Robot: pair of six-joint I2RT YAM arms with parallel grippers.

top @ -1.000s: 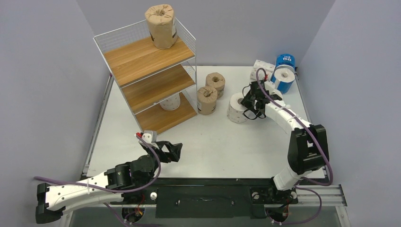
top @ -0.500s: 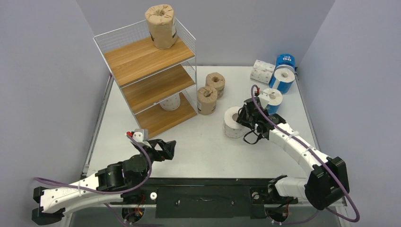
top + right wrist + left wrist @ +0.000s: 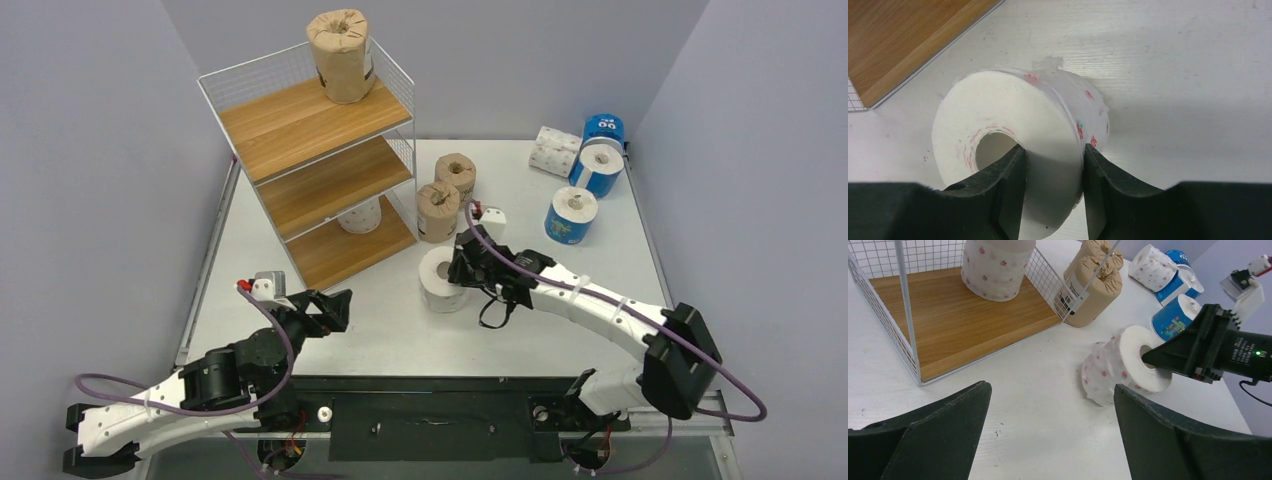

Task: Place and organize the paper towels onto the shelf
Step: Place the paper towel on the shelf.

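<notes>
White table (image 3: 400,340) with shelf (image 3: 300,120), rolls (image 3: 438,212) (brown, white, blue)

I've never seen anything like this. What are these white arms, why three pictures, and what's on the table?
Two robot arms are bolted to the near edge of the table. The wide picture is taken from above and behind them. The other two come from a camera on each wrist, so the black wedges at the bottom are that arm's own fingers. The right gripper pinches a white roll by its wall, one finger inside the core hole. The left gripper is open. Also on the table: two brown rolls, blue rolls, and a wire shelf with a brown roll on top and a second white roll on its lowest board.
</notes>
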